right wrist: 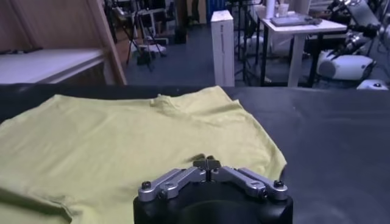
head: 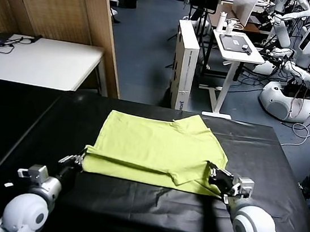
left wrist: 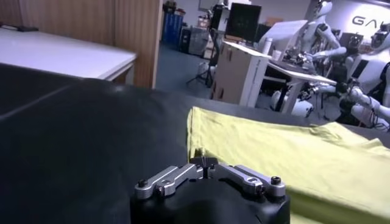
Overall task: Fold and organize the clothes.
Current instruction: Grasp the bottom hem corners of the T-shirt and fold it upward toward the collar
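The left end effector (head: 79, 159) sits low at the near left corner of the T-shirt (head: 156, 147), its fingers clenched together; in the left wrist view the fingertips (left wrist: 205, 162) meet right at the shirt's edge, and a fold of cloth is pinched between them. The right end effector (head: 215, 176) is at the near right corner of the same garment, fingers likewise clenched; from the right wrist view its tips (right wrist: 207, 162) overlap the yellow-green fabric, and whether they grip it, touch it or are just above it cannot be told.

Between the two end effectors the near hem of the T-shirt runs in a roughly straight line. The shirt's far part lies flat on the black-covered counter (head: 132, 204), its near layer held up at the left end effector, with one layer folded over near the right end effector so that a sleeve-like flap overlaps the body. The far edge, beyond the right end effector, shows a small rumpled bump (right wrist: 163, 102).

Farther off from the left end effector stands a white table (head: 42, 61) with a wooden partition (head: 61, 1) behind it. Beyond the right end effector are a tall white box (head: 185, 63), a small white stand (head: 237, 47) and other white robots (head: 306, 50) on a blue-grey floor.
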